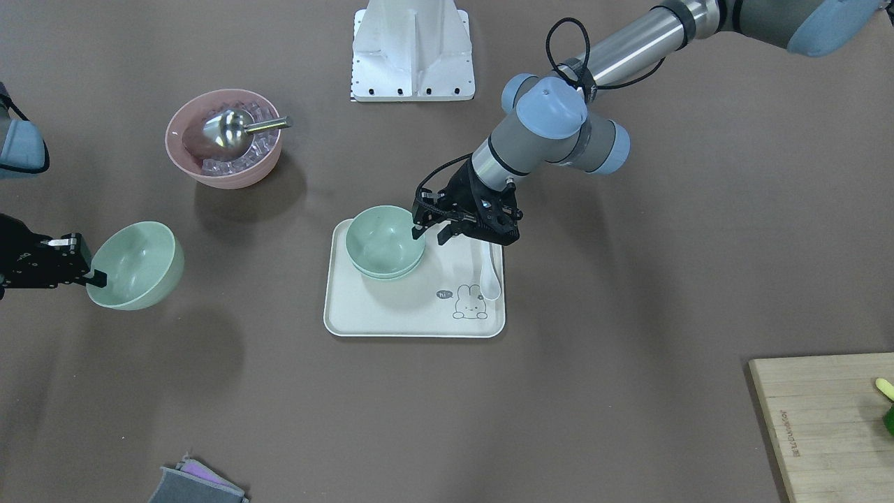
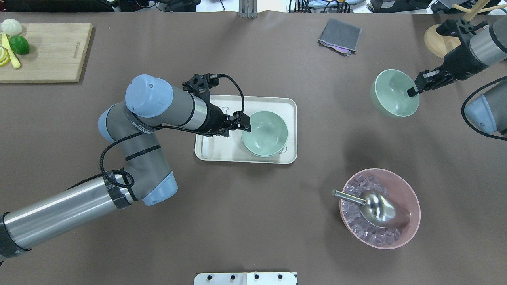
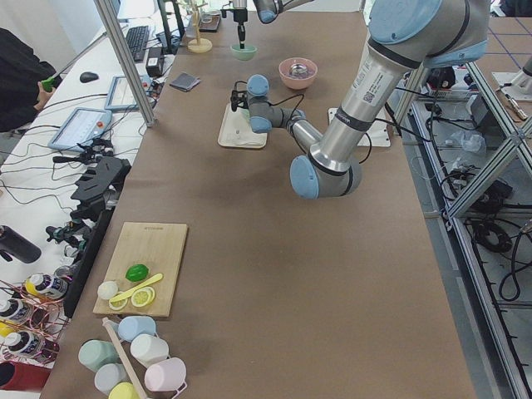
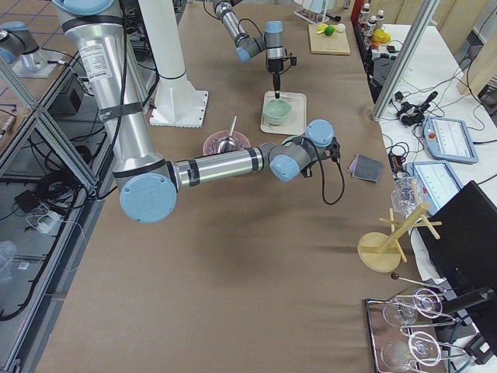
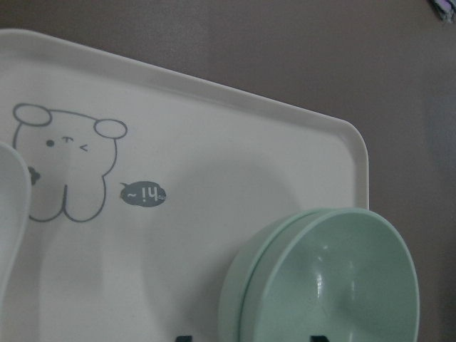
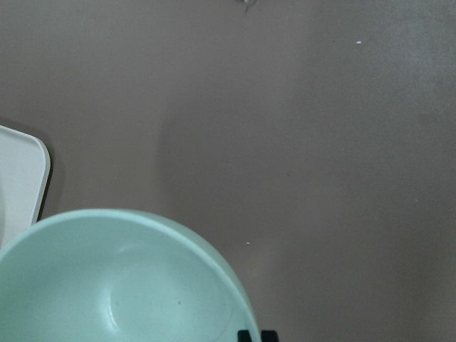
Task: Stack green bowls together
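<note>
Two green bowls (image 1: 383,241) sit nested on a cream tray (image 1: 412,314), also shown from overhead (image 2: 264,132) and in the left wrist view (image 5: 335,285). My left gripper (image 1: 431,237) is open, with its fingertips straddling the stack's rim on the side nearest the arm (image 2: 239,122). My right gripper (image 1: 98,279) is shut on the rim of the third green bowl (image 1: 136,265) and holds it tilted above the table, well to the side of the tray (image 2: 394,99). The right wrist view shows this bowl (image 6: 121,285) close below the fingers.
A white spoon (image 1: 491,276) lies on the tray beside the stack. A pink bowl (image 1: 230,178) with ice and a metal scoop (image 1: 230,129) stands near the held bowl. A cutting board (image 2: 47,51) and a grey cloth (image 2: 340,36) lie at the table's far edge.
</note>
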